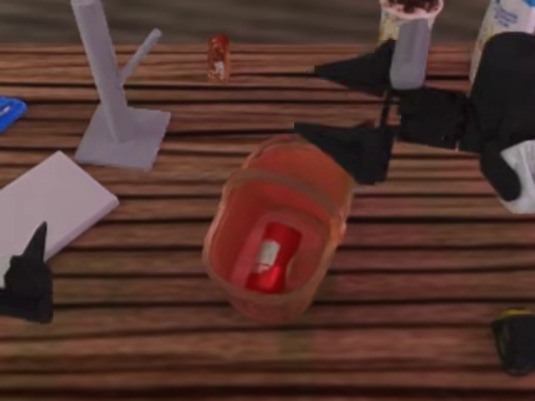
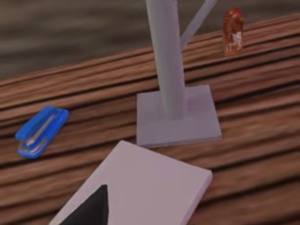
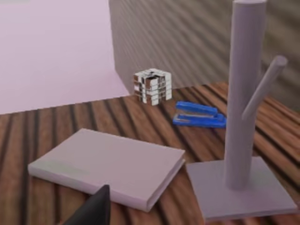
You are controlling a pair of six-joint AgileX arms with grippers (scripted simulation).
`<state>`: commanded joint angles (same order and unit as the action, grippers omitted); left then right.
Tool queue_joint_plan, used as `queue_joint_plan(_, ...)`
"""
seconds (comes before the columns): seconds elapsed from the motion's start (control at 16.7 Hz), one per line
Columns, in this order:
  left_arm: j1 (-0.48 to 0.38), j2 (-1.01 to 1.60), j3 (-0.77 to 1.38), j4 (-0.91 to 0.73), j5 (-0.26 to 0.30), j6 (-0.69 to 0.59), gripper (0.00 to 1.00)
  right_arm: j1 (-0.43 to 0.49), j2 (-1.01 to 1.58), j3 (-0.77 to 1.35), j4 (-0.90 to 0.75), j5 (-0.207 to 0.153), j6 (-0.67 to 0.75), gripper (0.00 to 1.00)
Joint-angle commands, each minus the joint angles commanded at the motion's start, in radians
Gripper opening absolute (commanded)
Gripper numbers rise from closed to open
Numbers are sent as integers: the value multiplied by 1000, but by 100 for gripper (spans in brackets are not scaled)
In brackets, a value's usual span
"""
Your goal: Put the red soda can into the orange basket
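Note:
The red soda can (image 1: 273, 256) lies on its side inside the orange basket (image 1: 219, 219), at the middle of the table in the top view. My right gripper (image 1: 306, 99) hangs open above the basket's far right rim, with nothing between its black fingers (image 1: 351, 144). Neither the can nor the basket appears in the right wrist view, which shows one dark fingertip (image 3: 96, 206). My left gripper (image 1: 25, 267) is parked at the table's near left edge over a pale slab, open and empty. One of its fingertips (image 2: 96, 206) shows in the left wrist view.
A grey branched stand (image 1: 117, 125) and a pale flat slab (image 1: 50, 205) occupy the left side. A blue stapler (image 1: 7, 109) and a cube (image 3: 152, 86) lie beyond them. A small reddish-brown bottle (image 1: 218, 57) stands at the back; a cup (image 1: 410, 17) and a white container (image 1: 501, 21) at back right.

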<state>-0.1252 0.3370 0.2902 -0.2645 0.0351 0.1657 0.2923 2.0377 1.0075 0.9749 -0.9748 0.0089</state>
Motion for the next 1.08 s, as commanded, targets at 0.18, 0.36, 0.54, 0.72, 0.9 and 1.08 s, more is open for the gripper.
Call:
queue_joint_plan(0.18, -79, 245, 213, -182, 12, 123, 100, -36, -230, -150, -133, 119, -8, 100)
queue_joint_plan(0.36, -167, 525, 462, -384, 20, 266, 100, -78, -496, -311, -279, 259, -14, 100)
queue_joint_plan(0.54, -257, 819, 735, -587, 24, 419, 100, -122, -797, -475, -432, 412, -18, 100)
queue_joint_plan(0.72, -343, 1112, 1018, -776, 22, 574, 100, -163, -1102, -626, -578, 560, -19, 100)
queue_joint_plan(0.9, -421, 1386, 1296, -942, 14, 722, 100, -203, -1406, -763, -715, 701, -18, 100)
queue_joint_plan(1.08, -484, 1621, 1547, -1074, 1, 849, 100, -236, -1674, -871, -826, 818, -16, 100)
